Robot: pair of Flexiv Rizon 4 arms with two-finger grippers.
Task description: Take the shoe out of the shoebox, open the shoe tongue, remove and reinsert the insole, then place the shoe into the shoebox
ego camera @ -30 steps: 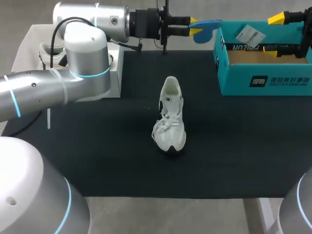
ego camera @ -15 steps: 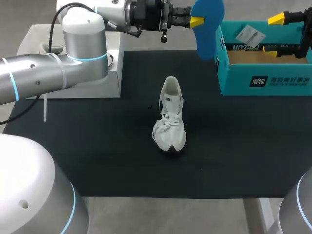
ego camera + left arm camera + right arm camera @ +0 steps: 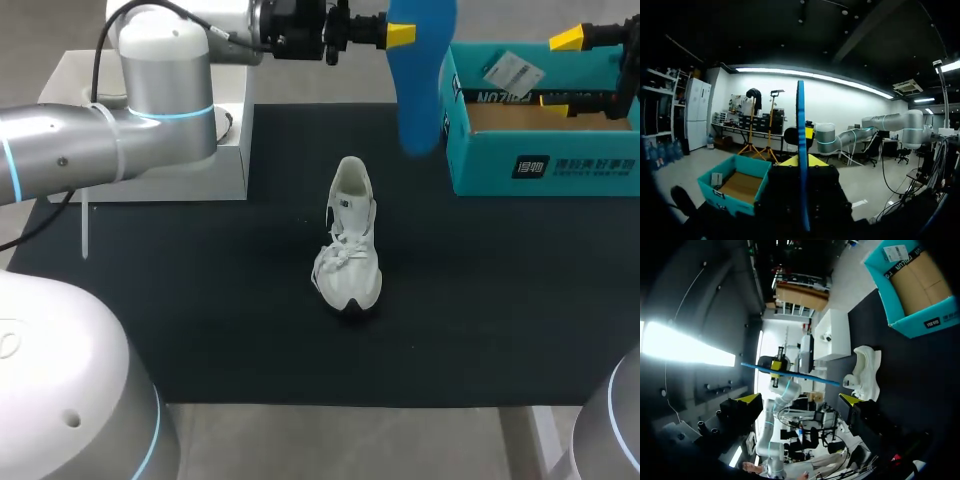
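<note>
The left gripper (image 3: 398,35) pinches the blue insole (image 3: 417,85). It has swung from flat to hanging straight down, at 1 o'clock from the shoe (image 3: 350,240) on the mat (image 3: 200,300). I think it goes back in next. At 2 o'clock is the box (image 3: 545,165). The right gripper (image 3: 800,399) waits there, spread wide and empty.

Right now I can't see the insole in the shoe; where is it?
Head view: the blue insole hangs from the left gripper, left of the shoebox, beyond the shoe.
</note>
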